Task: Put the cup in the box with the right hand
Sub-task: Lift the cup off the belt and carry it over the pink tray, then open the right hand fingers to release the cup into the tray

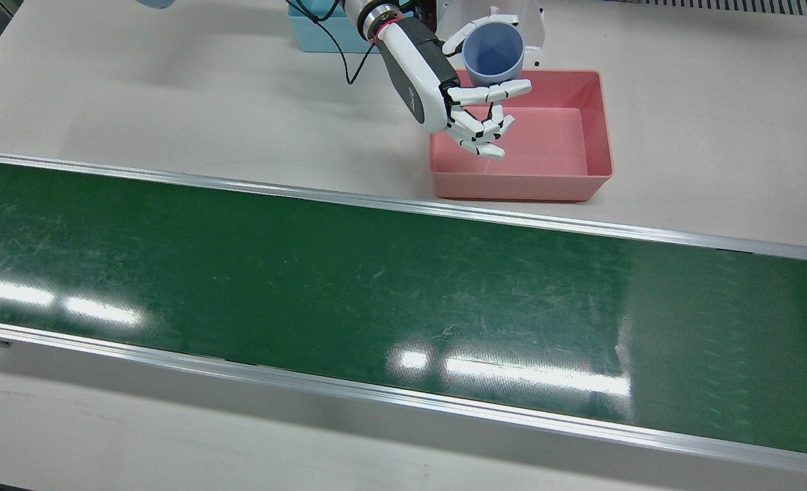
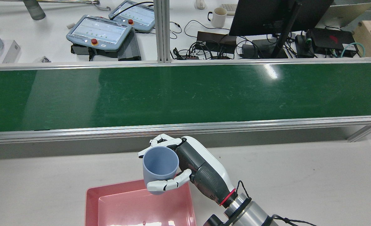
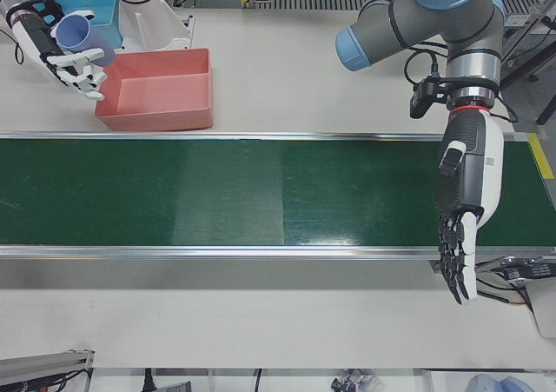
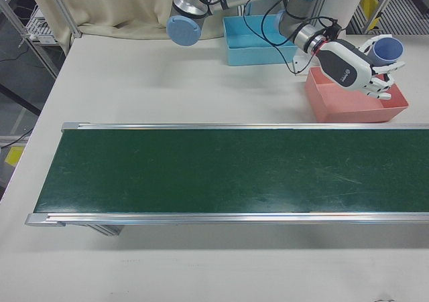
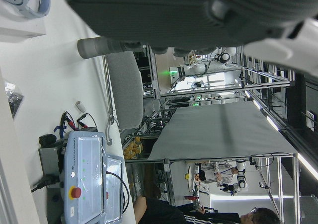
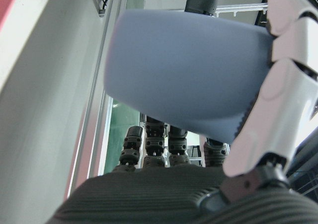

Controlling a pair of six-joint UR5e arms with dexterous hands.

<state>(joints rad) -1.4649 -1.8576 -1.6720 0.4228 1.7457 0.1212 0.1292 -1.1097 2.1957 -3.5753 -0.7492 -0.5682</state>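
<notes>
My right hand is shut on a pale blue cup, held upright with its mouth up. From the rear view the cup hangs above the far right corner of the pink box, which is empty inside. The hand grips it from the right side. The right-front view shows the cup over the box. In the right hand view the cup fills the frame. My left hand hangs open, fingers pointing nearly level, over the near edge of the green belt, holding nothing.
A light blue bin stands behind the pink box. The green conveyor belt with metal rails runs across the table. Beyond it in the rear view lie teach pendants, cables, a monitor and a white mug.
</notes>
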